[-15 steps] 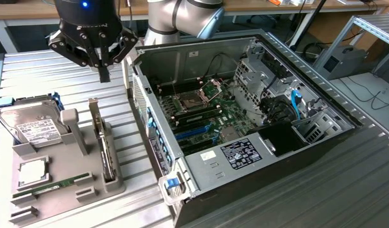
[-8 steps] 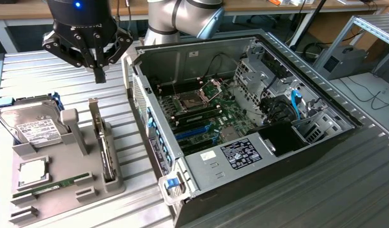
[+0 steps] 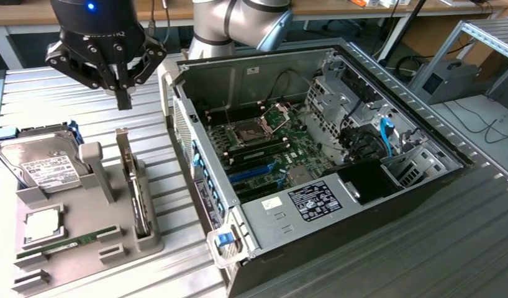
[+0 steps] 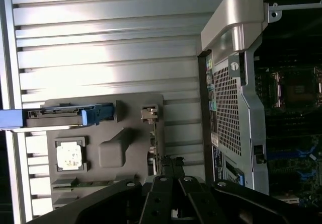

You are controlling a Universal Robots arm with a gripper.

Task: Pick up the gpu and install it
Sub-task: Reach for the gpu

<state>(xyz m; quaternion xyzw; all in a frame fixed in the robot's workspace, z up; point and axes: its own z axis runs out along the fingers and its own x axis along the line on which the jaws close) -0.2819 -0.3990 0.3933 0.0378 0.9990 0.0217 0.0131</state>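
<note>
We see a ribbed metal table (image 3: 461, 248) that carries everything. On it, toward the exterior view's right, a computer case (image 3: 320, 242) lies on its side with the side panel off. Its main board (image 3: 266, 152) is exposed, with blue slots along one edge.

The grey robot arm (image 3: 237, 25) rises behind the case. To the exterior view's left of the case sits a grey holder tray (image 3: 88, 248) with several parts in its pockets.

The gripper (image 3: 123, 99) hangs above the far end of this tray, pointing down. Its two fingers are pressed together and hold nothing. We see clear air between the fingertips and the parts below.

A hard drive (image 3: 43, 164) with a white label leans at the far left end of the tray.

The gpu (image 3: 140, 198) stands on edge in a slot along the tray's side nearest the case. Its silver end bracket points up at the far end. In the wrist view the gpu (image 4: 155, 133) shows edge-on, in line with the closed gripper (image 4: 170, 167).

A narrow green memory stick (image 3: 72, 241) stands on edge in a groove near the tray's front. Just behind it, a square processor chip (image 3: 43, 225) rests in its own pocket.
</note>
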